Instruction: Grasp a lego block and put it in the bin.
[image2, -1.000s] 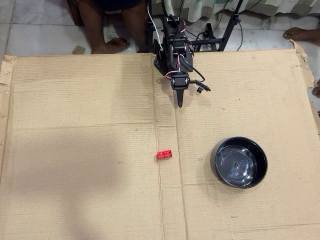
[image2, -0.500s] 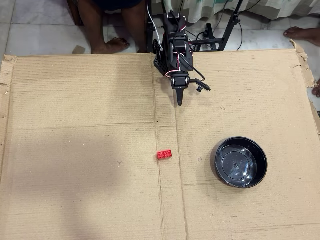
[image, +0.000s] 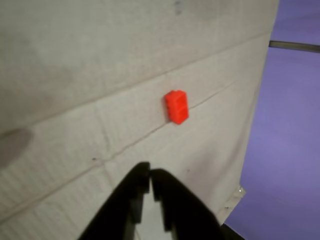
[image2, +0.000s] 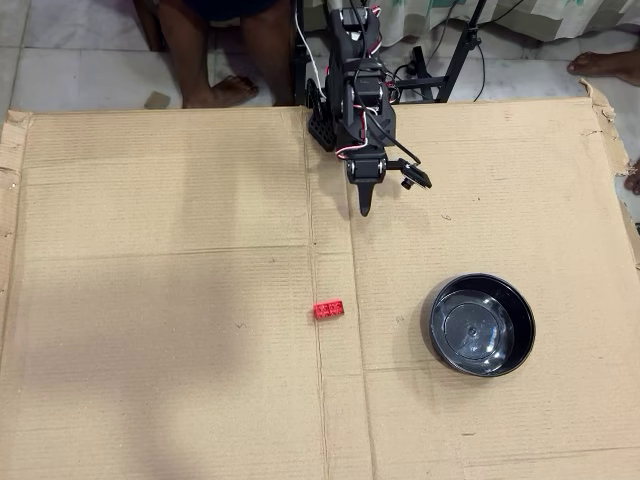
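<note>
Lego block (image2: 329, 309): small red studded brick, lying flat and alone on the cardboard sheet (image2: 150, 300), roughly midway between the sheet's left and right edges in the overhead view and somewhat nearer the bottom edge than the top. It sits just beside the vertical crease that runs down the sheet's middle; nothing touches it. Bin (image2: 482, 324): glossy black bowl, empty, upright, to the right of the block in the overhead view, well apart from it and closer to the right edge. Arm base sits at the middle of the top edge, so both block and bin lie out in front of it, presumably laid there to be within reach. Gripper (image2: 364, 208): pointing down the sheet from the base, near the top edge, well apart from the block, which lies further toward the bottom edge and slightly left of the tip. In the wrist view the gripper (image: 150, 176) enters from the bottom edge; the two black fingers are drawn nearly together, only a thin sliver between the tips, holding nothing. The block (image: 176, 106) shows ahead of the tips and a little to the right, clear of them, with bare cardboard between. Judgement: approach stage, grasp not yet begun; jaws would need to spread before descending on the brick. Bystanders' feet visible beyond the top edge, off the sheet.
</note>
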